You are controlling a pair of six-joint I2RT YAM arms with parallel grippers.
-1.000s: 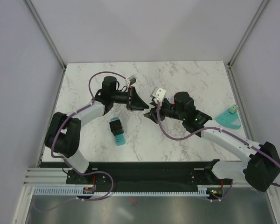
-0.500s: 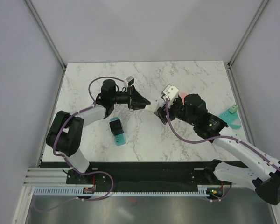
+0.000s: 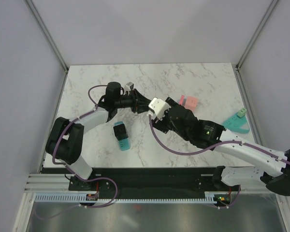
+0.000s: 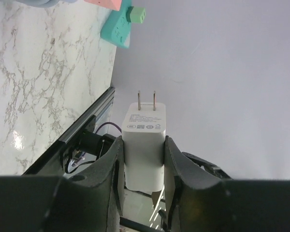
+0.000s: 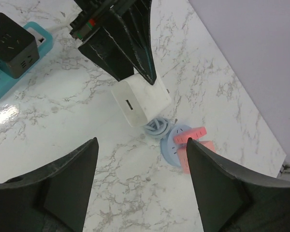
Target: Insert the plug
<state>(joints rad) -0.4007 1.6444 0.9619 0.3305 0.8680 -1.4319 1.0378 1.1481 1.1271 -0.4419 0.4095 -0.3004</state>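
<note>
The white wall adapter (image 4: 144,128) is pinched by its sides in the left hand (image 4: 142,154), prongs left bare for insertion. The right hand (image 5: 141,145) is held spread before it, seemingly for handover; the socket cube (image 3: 120,131) sits apart.

Table (image 3: 203,77): power cube (image 3: 119,131) sits front-left of centre. Charger plug (image 4: 145,126) is mid-table, off the surface, between the left gripper (image 4: 143,147) fingers, prongs pointing to the back. A block (image 3: 188,101) lies behind-right of it, a wedge-shaped stand (image 3: 236,124) near the right edge.
</note>
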